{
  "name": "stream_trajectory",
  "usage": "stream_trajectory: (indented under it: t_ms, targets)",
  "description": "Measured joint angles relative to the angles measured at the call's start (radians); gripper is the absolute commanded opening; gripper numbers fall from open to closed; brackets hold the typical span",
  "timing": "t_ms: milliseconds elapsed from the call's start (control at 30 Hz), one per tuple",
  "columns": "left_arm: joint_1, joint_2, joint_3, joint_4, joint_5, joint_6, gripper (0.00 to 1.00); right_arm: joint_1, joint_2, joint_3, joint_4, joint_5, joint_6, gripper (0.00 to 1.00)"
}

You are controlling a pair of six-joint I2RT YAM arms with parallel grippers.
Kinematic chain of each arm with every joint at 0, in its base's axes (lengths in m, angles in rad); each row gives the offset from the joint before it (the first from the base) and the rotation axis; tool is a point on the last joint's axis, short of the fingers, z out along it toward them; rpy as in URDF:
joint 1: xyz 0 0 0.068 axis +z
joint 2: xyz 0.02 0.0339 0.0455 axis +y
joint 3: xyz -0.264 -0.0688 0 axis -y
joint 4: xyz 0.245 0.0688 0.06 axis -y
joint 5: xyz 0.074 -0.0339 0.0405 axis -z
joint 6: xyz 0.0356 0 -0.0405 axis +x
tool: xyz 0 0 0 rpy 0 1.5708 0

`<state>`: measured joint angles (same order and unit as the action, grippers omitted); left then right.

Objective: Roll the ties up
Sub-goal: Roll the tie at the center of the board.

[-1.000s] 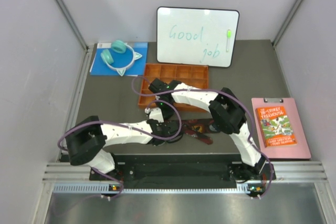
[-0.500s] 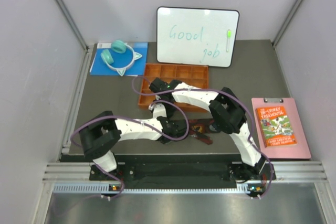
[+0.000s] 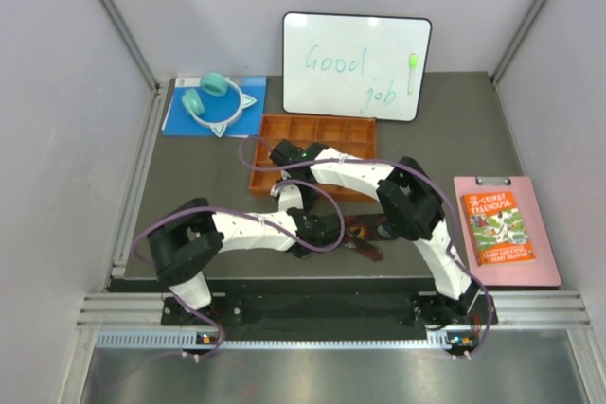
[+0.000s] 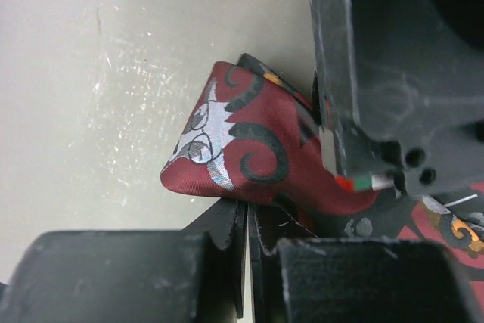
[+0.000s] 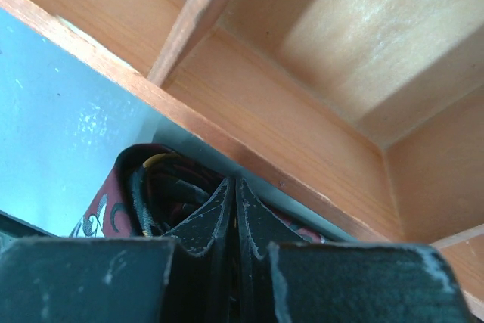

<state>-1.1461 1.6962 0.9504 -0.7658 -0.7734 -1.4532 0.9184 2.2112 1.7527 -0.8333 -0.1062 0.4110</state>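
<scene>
The maroon tie (image 3: 365, 237) with black pattern lies on the mat just in front of the orange tray (image 3: 322, 120). In the left wrist view its folded end (image 4: 242, 149) is bunched up right at my left gripper's (image 4: 248, 217) tips; the jaws are together with only a hairline gap. In the right wrist view my right gripper (image 5: 233, 194) is shut, with tie fabric (image 5: 140, 187) coiled around and pinched at its fingers, close under the tray's wall (image 5: 265, 134). In the top view both grippers, the left (image 3: 327, 229) and the right (image 3: 289, 201), meet at the tie's left end.
A whiteboard (image 3: 356, 65) leans at the back. Teal headphones (image 3: 213, 99) lie on a blue sheet (image 3: 180, 122) at the back left. A pink clipboard (image 3: 544, 262) with a book (image 3: 497, 226) lies at the right. The right arm arches over the tray.
My left arm has swung right and its gripper has slid along the mat up to the tie's end. The right gripper has hardly moved.
</scene>
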Motion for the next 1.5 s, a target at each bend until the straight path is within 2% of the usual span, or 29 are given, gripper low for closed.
stream_trajectory:
  t_ms: [133, 300, 667, 900, 1033, 1167, 1300, 1500]
  targets:
    - [-0.001, -0.001, 0.002, 0.010, 0.002, 0.003, 0.29, -0.006, 0.008, 0.027, -0.024, 0.007, -0.001, 0.08]
    - [-0.034, -0.024, 0.008, 0.000, 0.013, 0.016, 0.34, -0.019, 0.008, 0.070, -0.048, 0.005, -0.010, 0.15]
    - [-0.128, -0.148, 0.046, -0.129, 0.048, -0.024, 0.36, -0.050, -0.012, 0.167, -0.116, 0.004, -0.028, 0.14]
    - [-0.127, -0.401, 0.040, -0.224, 0.045, 0.004, 0.38, -0.076, -0.172, 0.060, -0.112, -0.026, -0.020, 0.11]
    - [-0.060, -0.583, -0.016, -0.208, 0.042, 0.090, 0.40, -0.076, -0.286, -0.034, -0.071, -0.083, 0.003, 0.10]
    - [0.072, -0.690, -0.089, -0.145, 0.093, 0.205, 0.40, -0.076, -0.323, -0.105, -0.010, -0.150, 0.029, 0.08]
    - [0.163, -0.712, -0.139, -0.087, 0.159, 0.303, 0.40, -0.076, -0.321, -0.163, 0.036, -0.201, 0.055, 0.05]
    - [0.220, -0.708, -0.170, -0.006, 0.227, 0.391, 0.40, -0.076, -0.310, -0.183, 0.098, -0.250, 0.082, 0.02]
